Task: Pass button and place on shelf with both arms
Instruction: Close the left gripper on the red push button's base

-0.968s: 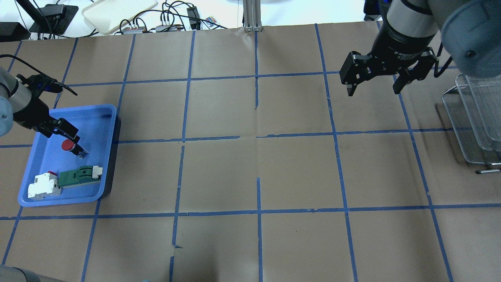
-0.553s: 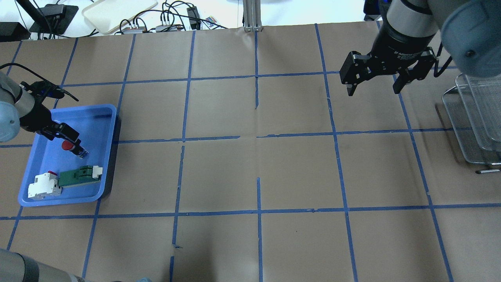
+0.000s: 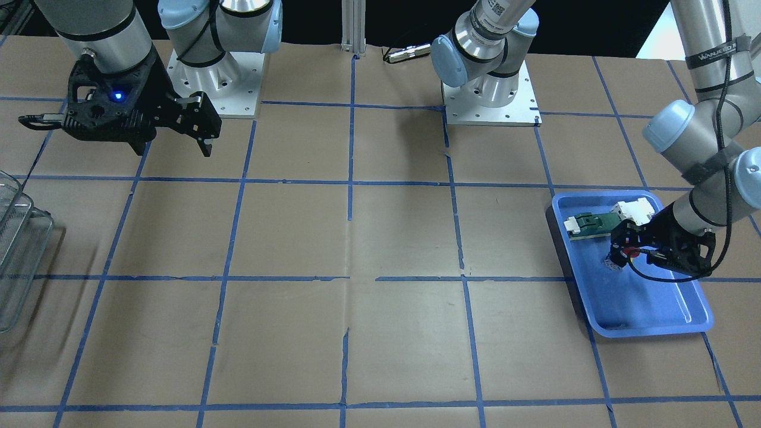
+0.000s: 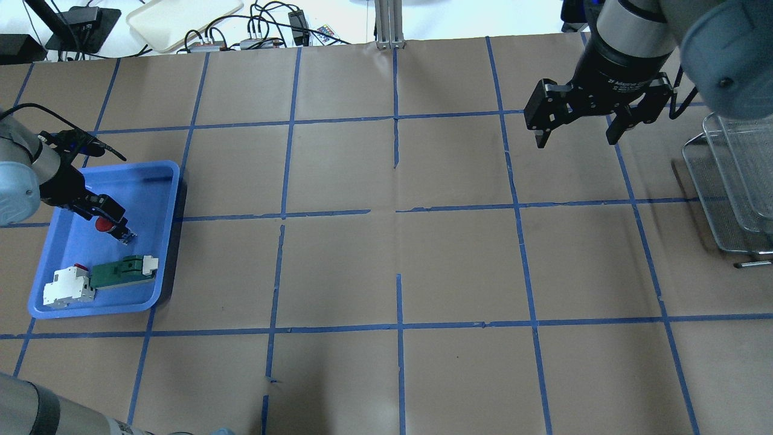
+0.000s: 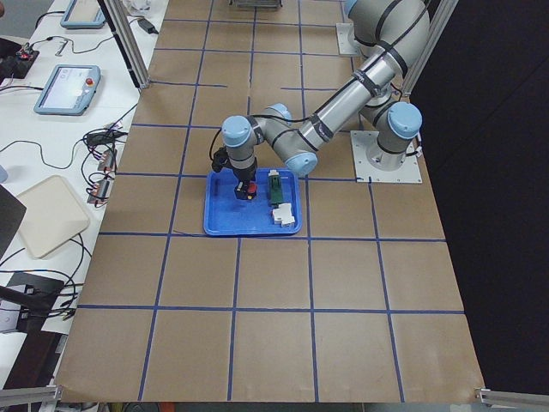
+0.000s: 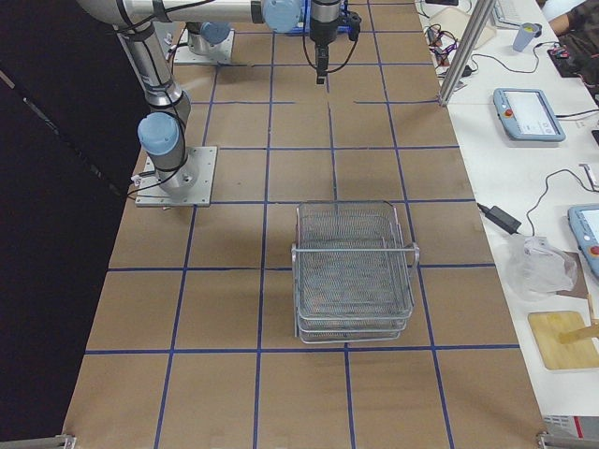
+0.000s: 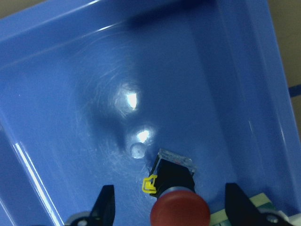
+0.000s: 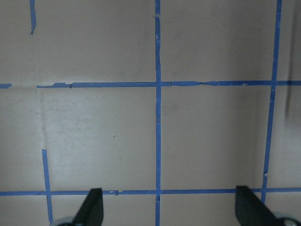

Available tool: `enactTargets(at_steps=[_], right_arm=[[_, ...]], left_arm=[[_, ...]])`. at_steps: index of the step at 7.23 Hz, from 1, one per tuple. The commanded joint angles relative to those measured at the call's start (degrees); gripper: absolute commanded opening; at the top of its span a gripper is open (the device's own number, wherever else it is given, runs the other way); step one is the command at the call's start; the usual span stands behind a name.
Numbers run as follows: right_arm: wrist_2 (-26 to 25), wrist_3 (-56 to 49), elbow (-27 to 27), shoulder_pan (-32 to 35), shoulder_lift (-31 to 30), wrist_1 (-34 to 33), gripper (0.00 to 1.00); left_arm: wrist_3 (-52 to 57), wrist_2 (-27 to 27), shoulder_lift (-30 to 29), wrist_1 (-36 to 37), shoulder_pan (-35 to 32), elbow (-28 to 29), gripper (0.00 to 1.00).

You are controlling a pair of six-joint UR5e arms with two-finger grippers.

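The left gripper [image 7: 170, 207] hangs with its jaws spread wide and nothing clamped. Over the last second it has sunk lower into the blue tray [image 4: 148, 199], while the button [image 4: 104, 225] has not stirred, so I judge the grasp lined up but not yet made. The button stands upright on the tray floor between the open fingers, a gap on each side. Far to the right, the right gripper [image 4: 576, 142] stays open and empty near the shelf [image 4: 724, 199]

Left claw [image 7: 169, 203] low, angled downward, jaws apart, right claw [image 4: 576, 141] held high, pointing down, jaws wide
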Motion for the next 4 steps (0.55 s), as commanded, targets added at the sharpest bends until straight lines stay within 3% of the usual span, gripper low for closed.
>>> enactTargets(at_steps=[1, 2, 4], right_arm=[[0.0, 0.0, 0.0, 0.0, 0.0, 0.0, 1.0], [0.0, 0.0, 0.0, 0.0, 0.0, 0.1, 1.0], [-0.2, 0.0, 0.0, 0.0, 0.0, 0.0, 1.0]], left_arm=[[0.2, -0.2, 0.3, 0.0, 0.0, -0.3, 0.18], [0.2, -0.3, 0.7, -0.3, -0.1, -0.3, 0.06], [0.2, -2.4, 1.7, -2.8, -1.1, 0.6, 0.06]])
